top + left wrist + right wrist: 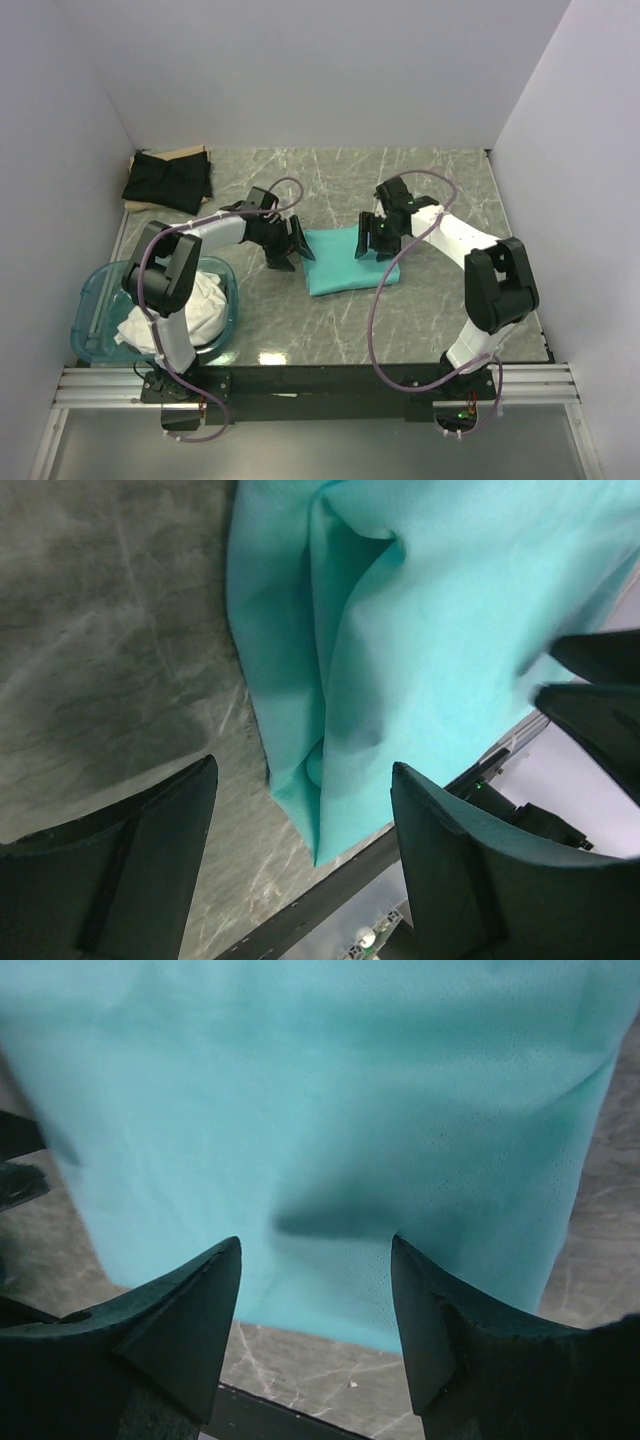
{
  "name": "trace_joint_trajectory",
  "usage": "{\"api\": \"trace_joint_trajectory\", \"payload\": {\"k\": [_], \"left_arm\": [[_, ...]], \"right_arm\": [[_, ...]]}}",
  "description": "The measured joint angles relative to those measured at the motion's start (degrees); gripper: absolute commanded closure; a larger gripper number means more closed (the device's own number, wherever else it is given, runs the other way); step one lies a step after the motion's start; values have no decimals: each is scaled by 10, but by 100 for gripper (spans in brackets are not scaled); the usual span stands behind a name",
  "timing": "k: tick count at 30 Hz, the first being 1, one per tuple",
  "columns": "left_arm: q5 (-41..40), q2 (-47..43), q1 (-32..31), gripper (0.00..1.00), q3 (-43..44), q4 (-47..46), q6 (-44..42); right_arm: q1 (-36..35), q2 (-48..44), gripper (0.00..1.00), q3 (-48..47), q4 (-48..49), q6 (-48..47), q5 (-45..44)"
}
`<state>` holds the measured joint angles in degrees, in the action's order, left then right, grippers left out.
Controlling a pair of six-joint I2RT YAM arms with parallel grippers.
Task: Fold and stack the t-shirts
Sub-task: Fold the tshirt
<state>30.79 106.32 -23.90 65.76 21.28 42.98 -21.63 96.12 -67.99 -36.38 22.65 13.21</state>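
- T-shirts sit at three stages here, all placed from the mint-teal t-shirt at the middle of the surface.
- Nearest, to the near left of it, the white t-shirts lie bunched in a translucent blue tub. None looks folded, so I judge these to be most of the work left.
- The mint-teal t-shirt itself lies on the surface as a compact, roughly rectangular shape. The left wrist view shows a soft ridge of cloth along one side. It looks partly folded and probably needs another fold or some smoothing.
- The left tool hangs at its left edge with the jaws spread wide. The cloth lies below them and nothing is gripped.
- The right tool hovers over its right side, throwing a shadow on the fabric. Its jaws also stand wide apart and are empty.
- Farthest, to the far left of it, the black t-shirt lies folded on a tan cardboard sheet. I take this as the start of the stack, and the mint-teal t-shirt is not yet on it.
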Motion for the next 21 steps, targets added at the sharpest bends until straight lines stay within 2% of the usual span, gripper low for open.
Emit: {"api": "trace_joint_trajectory", "payload": {"k": [7,21], "left_arm": [[-7,0,-16,25,-5,-23,2],[-35,11,-25,29,-30,-88,32]], "right_arm": [[-5,34,32,36,19,10,1],[-14,49,32,43,50,18,11]]}}
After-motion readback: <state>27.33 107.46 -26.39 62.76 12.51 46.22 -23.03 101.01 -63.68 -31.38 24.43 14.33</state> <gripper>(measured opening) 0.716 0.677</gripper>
